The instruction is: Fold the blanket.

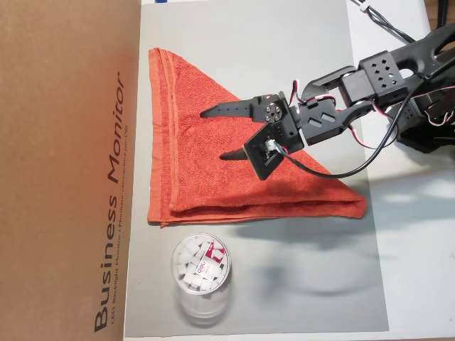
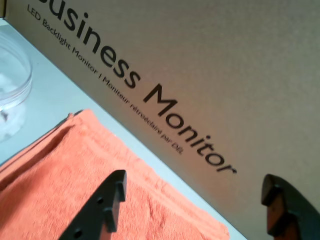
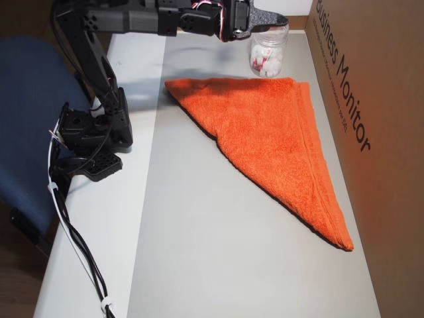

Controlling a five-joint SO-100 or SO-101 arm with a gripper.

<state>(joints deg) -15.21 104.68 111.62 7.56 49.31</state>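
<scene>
The pincer (image 1: 212, 133), jaws apart and empty, hovers over the blanket (image 1: 206, 170), already a triangle, its long fold running diagonally.

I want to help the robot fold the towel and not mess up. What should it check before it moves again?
1. Gripper open: ok, the jaws stand wide apart in the wrist view.
2. Gripper empty: ok, nothing sits between the fingers.
3. Blanket already folded once: ok, it lies as a flat triangle on the grey mat.
4. Gripper lifted clear of the cloth: ok, it hovers above it.
5. Plastic jar away from the blanket: ok, it stands apart, beside a shorter edge.
6. Cardboard box out of the way: cannot tell, it runs close along the blanket's hemmed side.
</scene>
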